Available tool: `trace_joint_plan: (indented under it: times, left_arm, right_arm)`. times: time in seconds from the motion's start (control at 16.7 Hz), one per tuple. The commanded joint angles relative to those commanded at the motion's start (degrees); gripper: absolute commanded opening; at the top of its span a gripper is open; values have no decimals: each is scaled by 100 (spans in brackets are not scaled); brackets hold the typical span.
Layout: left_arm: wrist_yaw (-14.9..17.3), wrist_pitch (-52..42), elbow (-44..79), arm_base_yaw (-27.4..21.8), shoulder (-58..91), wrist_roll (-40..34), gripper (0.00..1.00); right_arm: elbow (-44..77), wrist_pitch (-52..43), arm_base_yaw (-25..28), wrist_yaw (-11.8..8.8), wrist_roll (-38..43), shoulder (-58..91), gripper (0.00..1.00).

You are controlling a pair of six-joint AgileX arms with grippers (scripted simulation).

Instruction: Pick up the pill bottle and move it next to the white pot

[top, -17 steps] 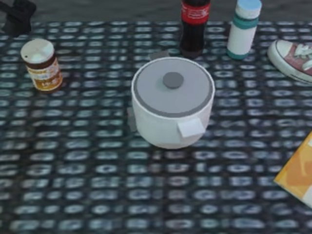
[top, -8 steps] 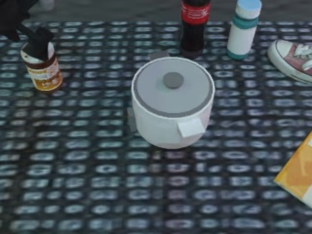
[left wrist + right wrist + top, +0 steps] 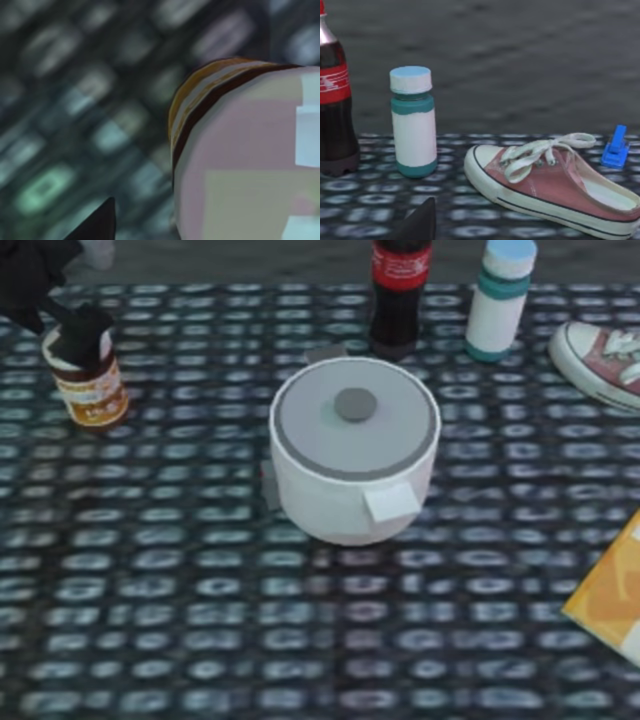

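Note:
The pill bottle (image 3: 92,390), brown with an orange-and-white label, stands upright at the table's far left. My left gripper (image 3: 80,332) hangs over it and hides most of its white cap. In the left wrist view the pill bottle (image 3: 240,150) fills the frame very close up, and one dark finger (image 3: 97,225) stands apart from its side, so the gripper is open. The white pot (image 3: 352,450), with a grey lid and dark knob, sits in the middle, well to the right of the bottle. My right arm is outside the top view; one finger (image 3: 420,222) shows in its wrist view.
A cola bottle (image 3: 399,295) and a white bottle with a teal band (image 3: 499,300) stand behind the pot. A pink sneaker (image 3: 605,360) lies at the far right, an orange-and-white object (image 3: 615,595) at the right edge. A blue clip (image 3: 615,147) sits beyond the sneaker.
My left gripper came in from the far left corner and now covers the pill bottle's cap. The bottle, the pot and everything else stayed put.

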Motion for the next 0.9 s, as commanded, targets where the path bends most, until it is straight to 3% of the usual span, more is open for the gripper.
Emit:
trace_joint_plan:
  times: [0.48,0.72,0.9]
  left_arm:
    - [-6,968,-832,-37,113,-62,100]
    - [-6,1010,-873,-39,120,-65,100]
    - [-6,1010,-873,-39,120,-65,77]
  right_arm:
    - [0,0,0,0,0,0,100]
    - [0,0,0,0,0,0,100]
    - [0,0,0,0,0,0,100]
